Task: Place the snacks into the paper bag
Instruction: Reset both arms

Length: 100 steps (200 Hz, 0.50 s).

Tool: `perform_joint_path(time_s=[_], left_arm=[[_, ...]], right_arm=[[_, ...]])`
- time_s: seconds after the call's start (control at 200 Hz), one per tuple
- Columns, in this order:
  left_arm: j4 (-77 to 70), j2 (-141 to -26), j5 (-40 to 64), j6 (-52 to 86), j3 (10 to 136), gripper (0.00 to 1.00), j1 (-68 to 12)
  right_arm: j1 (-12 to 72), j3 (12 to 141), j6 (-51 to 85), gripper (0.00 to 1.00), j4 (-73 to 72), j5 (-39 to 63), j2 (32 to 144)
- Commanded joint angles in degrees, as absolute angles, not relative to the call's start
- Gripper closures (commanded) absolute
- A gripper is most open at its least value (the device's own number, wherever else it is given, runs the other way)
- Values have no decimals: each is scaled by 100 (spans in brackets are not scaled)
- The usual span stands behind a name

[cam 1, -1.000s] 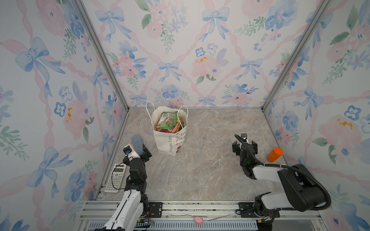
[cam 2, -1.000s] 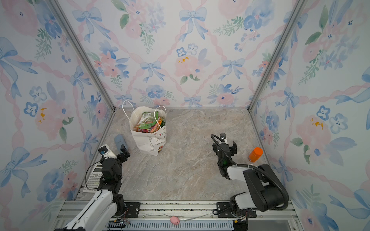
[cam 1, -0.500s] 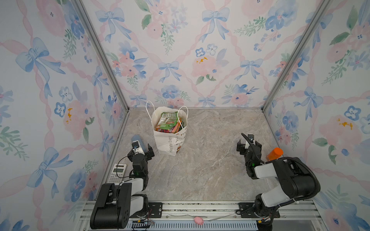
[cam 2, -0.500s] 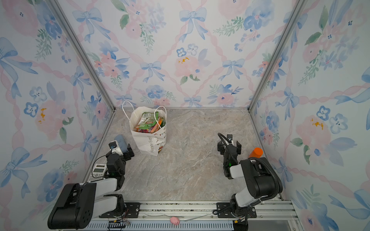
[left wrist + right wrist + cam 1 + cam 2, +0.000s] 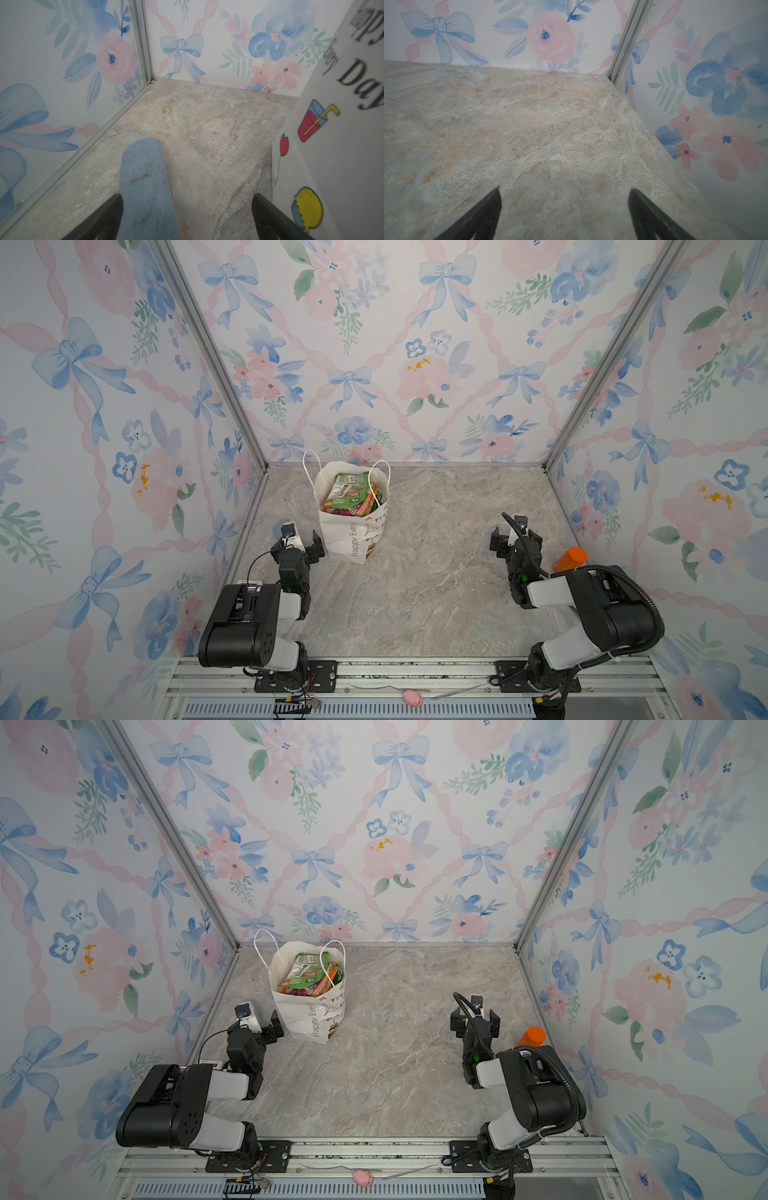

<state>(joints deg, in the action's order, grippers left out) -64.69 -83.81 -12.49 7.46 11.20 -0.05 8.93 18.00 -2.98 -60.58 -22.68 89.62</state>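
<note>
Finds the snacks (image 5: 351, 497), glossy plastic packets in green, orange and dark purple, packed together inside the paper bag (image 5: 353, 537), a white gift bag with white cord handles. Confirms the load through the open mouth in both top views. Places the bag upright on the grey-beige marbled worktop (image 5: 436, 585), towards the back-left corner. Reads "Happy" and "Day" beside drink and sweet drawings on its side in the left wrist view (image 5: 342, 149).

Locates the left claw (image 5: 300, 538) low over the worktop, just beside the bag's near lower corner; cannot tell whether it touches the paper. Records its jaws spread wide and released, with nothing between them. Notes a blue fabric case lying on the worktop beyond the claw.

Locates the right claw (image 5: 515, 538) well apart from the bag, on the right side of the worktop. Records it likewise released and empty, with bare marble between the black fingers (image 5: 483, 216).

Notes an orange-capped bottle (image 5: 570, 558) near the right wall, just beside the right arm. Notes a small pink object (image 5: 412, 697) on the front metal rail (image 5: 415, 672). Observes floral, bow-patterned wallpaper walls (image 5: 374, 364) on three sides.
</note>
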Motion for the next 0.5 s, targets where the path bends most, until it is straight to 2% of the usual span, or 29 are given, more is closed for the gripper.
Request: perform_joint_path(time_s=[0.0, 0.495], left_arm=[[-6973, -8802, -957, 455, 1189, 2, -98], [-6996, -8824, -1382, 475, 1195, 2, -202]], right_arm=[[837, 1933, -180, 3, -6008, -2237, 9000], [714, 2039, -114, 3, -5748, -1960, 8965]])
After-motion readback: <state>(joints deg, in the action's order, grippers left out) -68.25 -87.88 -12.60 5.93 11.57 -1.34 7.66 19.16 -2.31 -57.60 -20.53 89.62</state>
